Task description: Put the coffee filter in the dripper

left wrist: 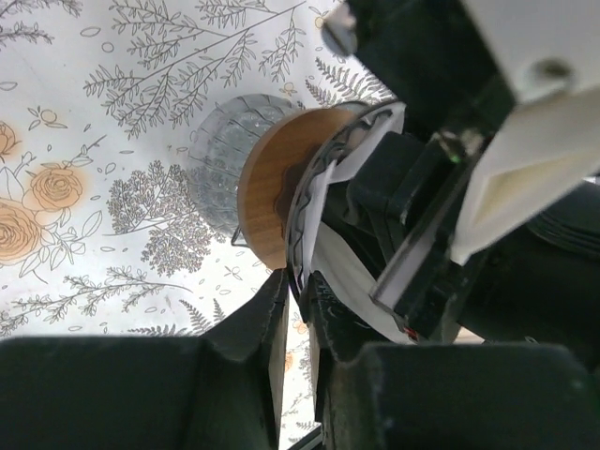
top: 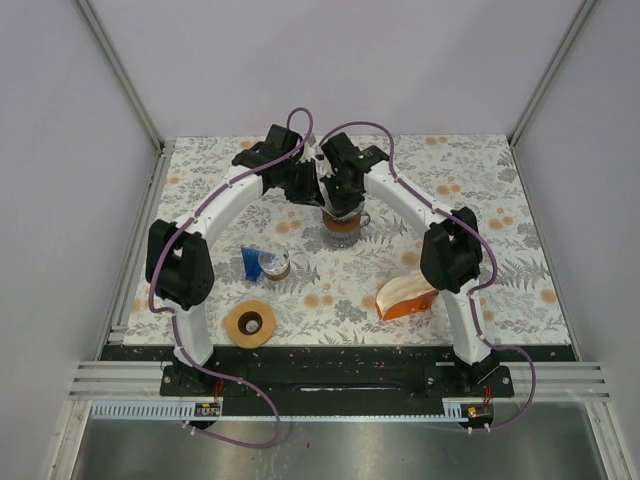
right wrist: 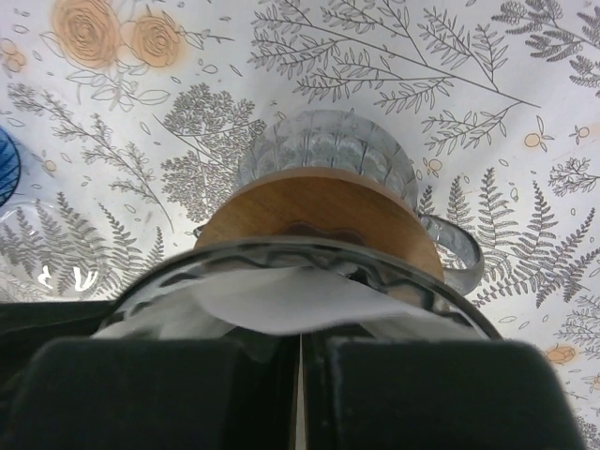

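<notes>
Now left end effector [left wrist: 298, 289] pinches ribbed glass dripper [left wrist: 267, 187] rim; right end effector [right wrist: 300, 345] pinches paper filter [right wrist: 291, 300].

- From above, the dripper [top: 341, 228] is largely covered by the two end effectors meeting over it; only its lower part shows.
- In the left wrist view, the right arm [left wrist: 487, 187] blocks the dripper's far side. The stretch of rim pinched by the left end effector [left wrist: 298, 298] is hidden.
- In the right wrist view, the right end effector [right wrist: 300, 354] hides the near edge of the coffee filter [right wrist: 281, 298] that it pinches.
- A blue object [right wrist: 4, 178] is cut off at the left edge.
- A small round item [top: 276, 266] on the surface [top: 480, 180] is too small to identify.
</notes>
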Robot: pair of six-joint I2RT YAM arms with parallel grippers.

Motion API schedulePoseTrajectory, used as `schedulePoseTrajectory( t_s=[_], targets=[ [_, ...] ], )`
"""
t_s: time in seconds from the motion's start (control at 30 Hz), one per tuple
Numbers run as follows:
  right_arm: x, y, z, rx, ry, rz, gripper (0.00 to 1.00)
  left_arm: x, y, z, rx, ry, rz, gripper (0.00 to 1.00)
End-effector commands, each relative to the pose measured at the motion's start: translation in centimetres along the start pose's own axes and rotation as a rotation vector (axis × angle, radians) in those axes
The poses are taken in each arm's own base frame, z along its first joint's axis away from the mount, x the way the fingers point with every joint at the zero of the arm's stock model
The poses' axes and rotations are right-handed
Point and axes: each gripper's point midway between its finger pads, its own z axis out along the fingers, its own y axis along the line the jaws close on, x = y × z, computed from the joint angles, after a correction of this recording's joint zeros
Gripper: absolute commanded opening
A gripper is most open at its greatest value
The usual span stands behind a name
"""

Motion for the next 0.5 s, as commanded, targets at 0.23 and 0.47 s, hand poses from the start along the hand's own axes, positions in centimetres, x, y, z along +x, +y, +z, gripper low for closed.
schedulePoseTrajectory(
  t_s=[0.23,0.47],
  targets=[
    [-5.3,1.5,-6.5,-0.045,-0.182,-0.050,0.01,-1.0,-0.8,-0.5,0.011,-0.050,0.052,0.11],
    [-6.4,0.9,-9.0,-0.033,-0.227,-0.059,0.05,-1.0,-0.5,-0.5,-0.001,-0.054,0.055,0.11]
  ],
)
